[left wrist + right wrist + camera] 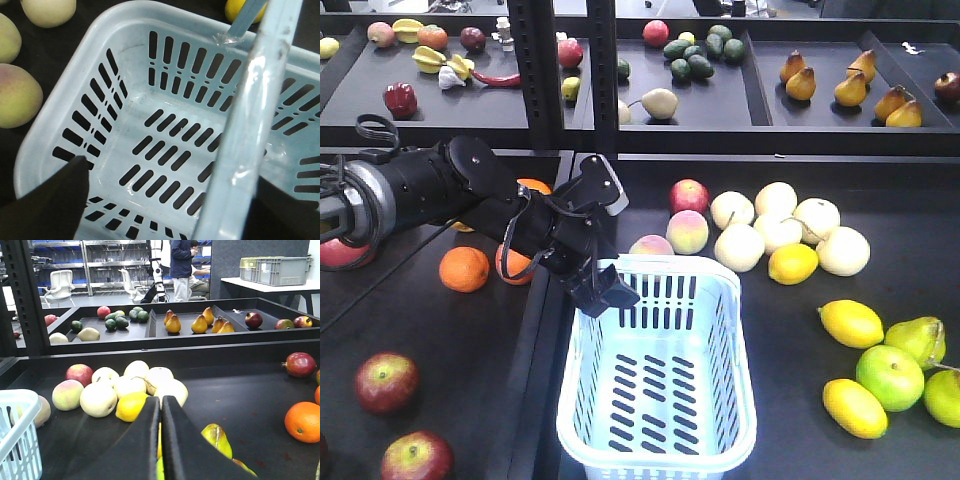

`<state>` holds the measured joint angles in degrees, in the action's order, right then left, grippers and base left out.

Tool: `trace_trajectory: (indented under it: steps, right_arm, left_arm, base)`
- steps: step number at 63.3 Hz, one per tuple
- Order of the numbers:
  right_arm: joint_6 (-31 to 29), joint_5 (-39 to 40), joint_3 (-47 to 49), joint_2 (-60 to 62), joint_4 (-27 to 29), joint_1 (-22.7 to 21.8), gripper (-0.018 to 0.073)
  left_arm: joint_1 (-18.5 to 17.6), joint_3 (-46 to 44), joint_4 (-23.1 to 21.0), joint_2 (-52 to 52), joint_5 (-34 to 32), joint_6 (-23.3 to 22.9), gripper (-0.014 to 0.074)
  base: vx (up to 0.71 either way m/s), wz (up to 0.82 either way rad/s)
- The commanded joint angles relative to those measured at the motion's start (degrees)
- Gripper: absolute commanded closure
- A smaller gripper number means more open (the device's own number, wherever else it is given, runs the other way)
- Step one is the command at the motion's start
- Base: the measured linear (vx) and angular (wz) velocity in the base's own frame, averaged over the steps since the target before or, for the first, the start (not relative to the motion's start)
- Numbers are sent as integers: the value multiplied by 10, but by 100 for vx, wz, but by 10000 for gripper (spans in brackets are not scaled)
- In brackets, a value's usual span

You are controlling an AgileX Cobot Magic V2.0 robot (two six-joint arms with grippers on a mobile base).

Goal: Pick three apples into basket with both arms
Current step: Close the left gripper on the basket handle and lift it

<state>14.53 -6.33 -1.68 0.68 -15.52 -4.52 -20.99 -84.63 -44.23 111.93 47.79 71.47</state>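
One bare-floored basket [660, 400], left end effector [605, 297] over its rim.

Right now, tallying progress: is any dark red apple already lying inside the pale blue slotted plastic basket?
No, the pale blue plastic basket shows only its bare slotted floor, nothing in it.

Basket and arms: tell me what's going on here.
The left gripper hangs open and empty over a corner of the basket, which has nothing in it yet. Dark red apples lie out to its left, untouched. The right gripper is shut on nothing, held level short of the fruit on the other side of the basket.
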Motion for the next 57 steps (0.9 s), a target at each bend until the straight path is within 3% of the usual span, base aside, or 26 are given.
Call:
trace_trajectory:
  steps: [1, 20, 38, 48, 57]
  right_arm:
    - [-4, 41, -7, 7, -7, -3, 564]
    - [-4, 41, -7, 7, -7, -3, 564]
    - [-4, 41, -7, 7, -7, -3, 564]
    - [-4, 41, -7, 7, -7, -3, 564]
    - [-4, 41, -7, 7, -7, -3, 564]
  left_arm:
    - [-3, -18, -30, -27, -10, -5, 186]
    - [-3, -18, -40, -36, 22, -6, 605]
    - [-3, -18, -159, -101, 55, -7, 604]
    - [-3, -18, -220, -147, 105, -62, 604]
    - [-3, -18, -211, -182, 142, -114, 604]
  base:
    - [0, 0]
    - [0, 0]
    - [0, 0]
    - [0, 0]
    - [0, 0]
